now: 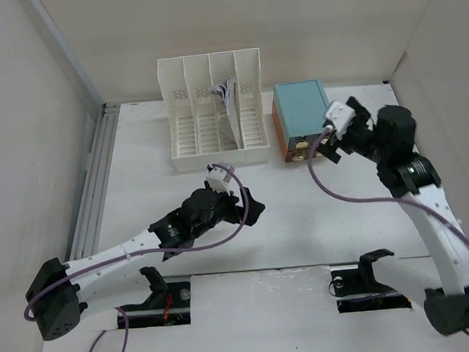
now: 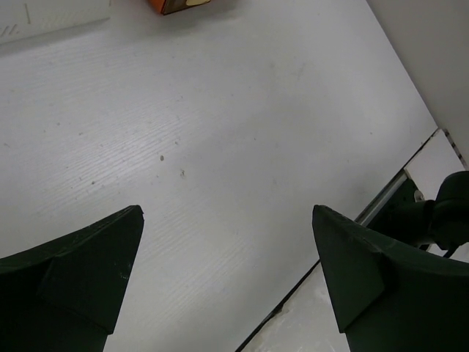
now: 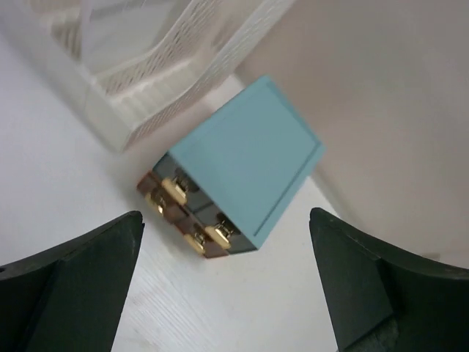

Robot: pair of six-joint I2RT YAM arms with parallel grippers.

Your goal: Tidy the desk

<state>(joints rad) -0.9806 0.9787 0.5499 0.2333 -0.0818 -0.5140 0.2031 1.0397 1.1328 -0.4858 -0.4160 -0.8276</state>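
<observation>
The desk [image 1: 302,219] is a large white tabletop with two rectangular cut-outs along its near edge. My left gripper [image 1: 249,205] is open and empty, low over the middle of the desk. In the left wrist view the gripper [image 2: 227,213] has only bare desk [image 2: 220,110] between its fingers. My right gripper [image 1: 327,148] is open and empty, hovering just in front of the teal-topped drawer box [image 1: 301,111]. In the right wrist view the gripper [image 3: 226,214] faces the box [image 3: 245,161] and its gold drawer handles.
A white slotted file rack [image 1: 212,105] stands at the back, left of the box, with papers [image 1: 227,96] in one slot. It also shows in the right wrist view [image 3: 161,66]. Walls enclose the desk on three sides. A metal rail [image 1: 94,178] runs along the left edge.
</observation>
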